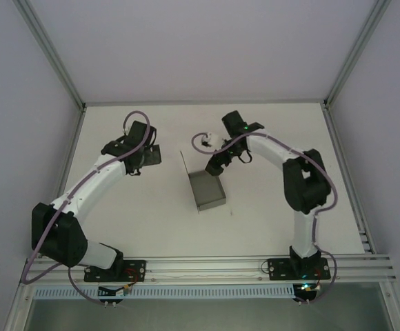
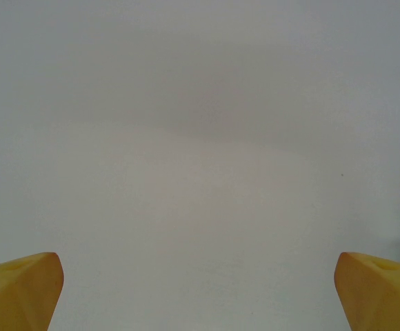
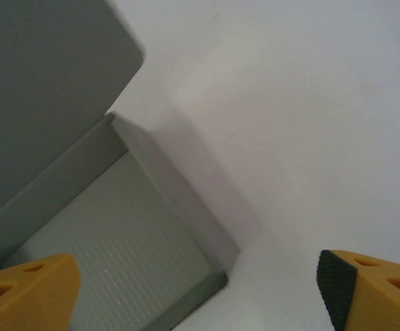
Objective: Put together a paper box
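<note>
Top external, paper box (image 1: 208, 193) (lid (image 1: 185, 169) upright), right claw (image 1: 214, 168) spread above it.

Soft, even light floods the white worktop (image 1: 152, 221), leaving the overhead view bright but low in contrast, its side walls tinged lavender. Shadows are faint: in the right wrist view the paper box (image 3: 117, 234) throws a pale grey band onto the surface beside its wall. The yellow fingers (image 3: 27, 293) at the lower corners look sharp, and the left wrist view dims slightly toward the top.
</note>
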Tool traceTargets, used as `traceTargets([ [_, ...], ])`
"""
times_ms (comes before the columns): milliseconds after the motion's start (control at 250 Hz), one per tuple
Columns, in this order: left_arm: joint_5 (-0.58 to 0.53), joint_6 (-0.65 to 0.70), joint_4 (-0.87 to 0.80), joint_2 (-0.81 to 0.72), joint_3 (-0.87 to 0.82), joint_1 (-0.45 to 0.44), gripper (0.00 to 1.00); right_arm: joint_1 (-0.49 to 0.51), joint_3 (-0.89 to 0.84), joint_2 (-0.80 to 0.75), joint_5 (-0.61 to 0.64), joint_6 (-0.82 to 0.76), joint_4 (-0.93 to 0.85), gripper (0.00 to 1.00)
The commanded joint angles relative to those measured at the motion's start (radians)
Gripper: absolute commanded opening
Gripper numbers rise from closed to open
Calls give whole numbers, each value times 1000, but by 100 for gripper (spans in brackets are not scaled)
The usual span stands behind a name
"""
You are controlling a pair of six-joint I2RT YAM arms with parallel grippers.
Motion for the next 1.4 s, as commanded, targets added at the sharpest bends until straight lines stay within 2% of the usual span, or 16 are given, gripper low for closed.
traceTargets([
  [0,-24,-28,-7,-65,-1,9,100,25,116,76,-59,-175,-193,84],
  [152,-17,-30,-15,-71,-6,8,100,32,151,142,-45,-130,-130,77],
  [228,-14,-28,-13,-70,-12,9,100,37,158,167,-44,-129,-130,77],
  [307,-29,-23,-23,-64,-5,8,100,45,155,182,-25,-108,-107,69],
  [371,-36,-24,-31,-56,4,9,100,51,143,184,7,-77,-75,58],
  [455,-30,-26,-31,-55,12,10,100,56,97,166,60,-18,14,49],
  [575,-32,-24,-18,-64,12,9,100,59,-10,110,174,150,195,29],
  [687,-44,-34,-25,-57,18,9,100,62,-133,30,290,332,353,24],
  [775,-53,-38,-26,-57,20,9,100,78,-209,-40,413,490,390,19],
  [850,-66,-41,-29,-55,21,10,100,89,-274,-101,541,657,401,19],
  [938,-68,-47,-27,-47,25,9,100,90,-297,-142,681,983,277,17],
  [1054,-43,-48,-12,-36,24,9,100,112,-347,-157,721,1225,159,13],
  [1242,16,-35,13,-16,35,9,100,188,-348,-156,853,1417,-6,19],
  [1398,113,12,69,-14,16,9,100,228,-367,-186,830,1445,9,28],
])
